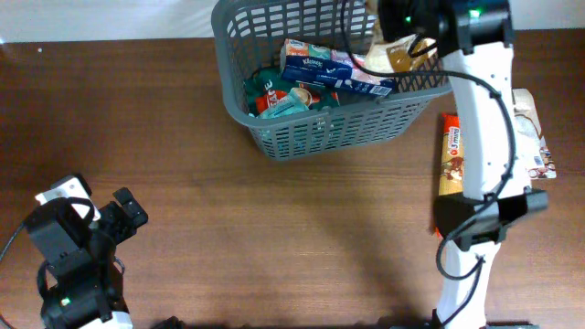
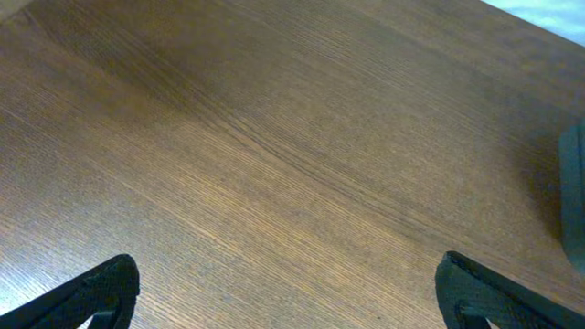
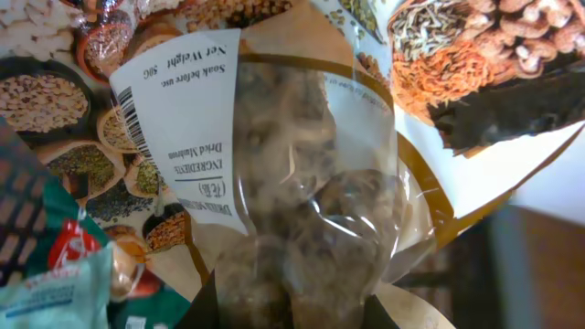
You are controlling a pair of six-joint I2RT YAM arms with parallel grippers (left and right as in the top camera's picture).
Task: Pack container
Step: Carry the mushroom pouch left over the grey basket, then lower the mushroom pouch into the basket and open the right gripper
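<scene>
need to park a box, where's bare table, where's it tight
Free: the wide table between the basket and the left arm, and left of the basket. Crowded: inside the basket, and the right side, where an orange packet and a white packet flank the right arm.

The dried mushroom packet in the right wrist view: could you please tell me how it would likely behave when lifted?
Probably floppy: the dried mushroom packet is thin crinkled film, so it may sag or fold. Likely light for its size, since its label reads 50g. Its glossy surface looks somewhat slippery, and the loose pieces inside could shift.
</scene>
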